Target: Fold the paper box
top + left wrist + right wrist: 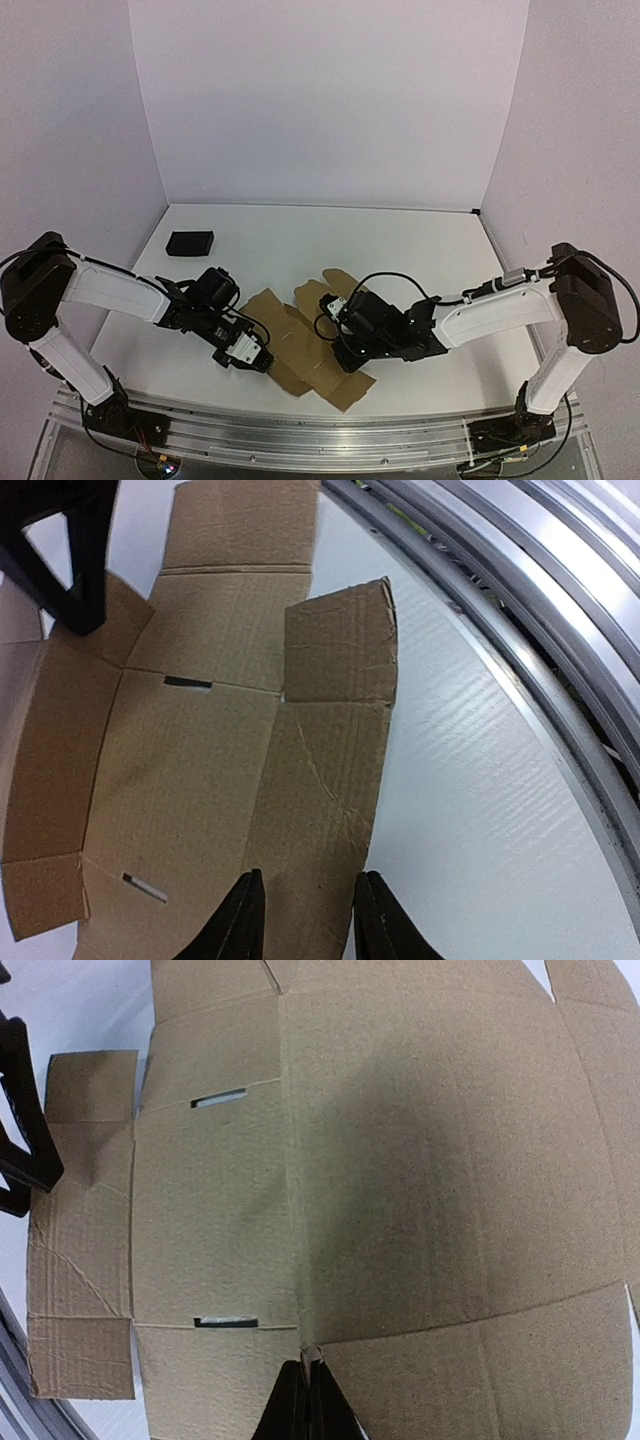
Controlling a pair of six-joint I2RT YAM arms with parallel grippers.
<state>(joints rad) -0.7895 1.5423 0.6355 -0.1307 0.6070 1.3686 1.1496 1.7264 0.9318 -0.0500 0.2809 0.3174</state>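
Observation:
The paper box (300, 340) is a flat brown die-cut cardboard sheet lying between the two arms, with slots and creases showing (180, 770) (420, 1160). My left gripper (268, 365) (305, 910) sits at the sheet's near left edge. Its jaws stand apart, one fingertip on a crease and the other at the outer edge of a side flap (330, 780). My right gripper (345, 358) (305, 1375) is over the middle of the sheet, fingers pressed together with a small sliver of cardboard pinched at a crease junction.
A small black rectangular block (190, 243) lies at the back left of the white table. The aluminium rail (540, 600) runs along the near edge, close to the sheet's flap. White walls enclose the back and sides.

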